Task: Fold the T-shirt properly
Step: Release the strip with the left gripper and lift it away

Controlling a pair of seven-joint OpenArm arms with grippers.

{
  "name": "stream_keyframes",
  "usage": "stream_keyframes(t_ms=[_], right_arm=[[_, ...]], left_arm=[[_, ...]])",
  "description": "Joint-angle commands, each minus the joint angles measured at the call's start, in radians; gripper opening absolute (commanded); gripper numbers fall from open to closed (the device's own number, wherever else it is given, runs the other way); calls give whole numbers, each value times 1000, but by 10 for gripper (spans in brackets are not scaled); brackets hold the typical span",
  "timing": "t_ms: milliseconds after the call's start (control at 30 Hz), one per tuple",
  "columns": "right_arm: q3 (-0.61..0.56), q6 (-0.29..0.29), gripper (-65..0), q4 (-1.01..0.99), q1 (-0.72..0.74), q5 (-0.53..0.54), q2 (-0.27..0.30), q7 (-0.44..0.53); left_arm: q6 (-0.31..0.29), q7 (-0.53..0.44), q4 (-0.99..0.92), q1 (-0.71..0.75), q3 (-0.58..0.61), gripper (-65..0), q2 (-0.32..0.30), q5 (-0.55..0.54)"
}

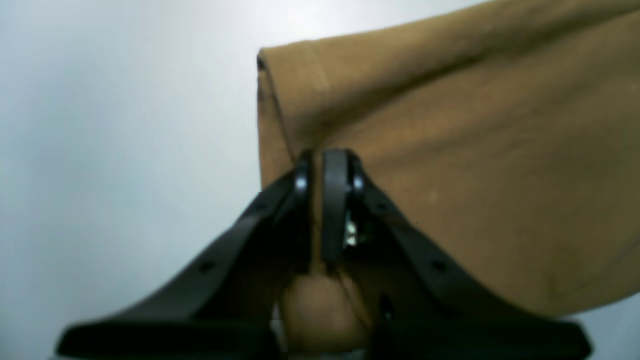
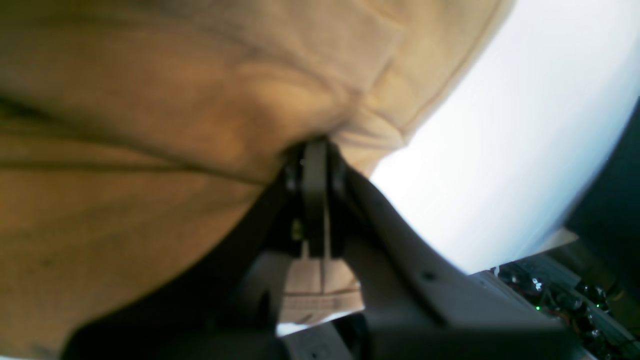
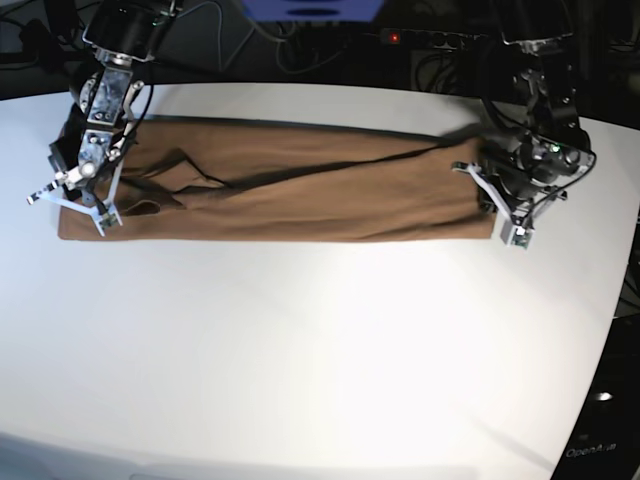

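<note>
The tan-brown T-shirt (image 3: 300, 190) lies as a long folded strip across the far part of the white table (image 3: 320, 350). My left gripper (image 3: 492, 198) is at the strip's right end and is shut on the cloth edge; the left wrist view shows its jaws (image 1: 325, 167) pinching a fold of the T-shirt (image 1: 475, 150). My right gripper (image 3: 88, 190) is at the strip's left end, near the sleeve folds. In the right wrist view it (image 2: 315, 152) is shut on bunched T-shirt cloth (image 2: 125, 150).
Dark equipment and cables (image 3: 330, 40) run along the table's far edge. The table's curved right edge (image 3: 615, 300) drops off to a dark floor. Electronics with green lights (image 2: 550, 290) show at the lower right of the right wrist view.
</note>
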Motion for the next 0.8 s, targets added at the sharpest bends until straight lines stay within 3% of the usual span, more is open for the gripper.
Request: stream_keyframes(t_ms=[0,400,467,667,767], right_arm=[[0,15,-650,1,5,16,1,6],[-3,15,-650,1,4,16,-1,6],[-3,15,-650,1,4,16,-1,6],[-3,15,-650,1,4,16,-1,6],[-3,15,-650,1,4,16,-1,6]], left_arm=[[9,14,35,-17,-6,-619,-13,8],[9,188,246,-59,-7,-614,-13,8],[9,215,276,-54,-34,-574,-10,8],[2,226,293,-25,-146,-286,-13,1],[-93,228,267,-13,-150,-306,-13,1]])
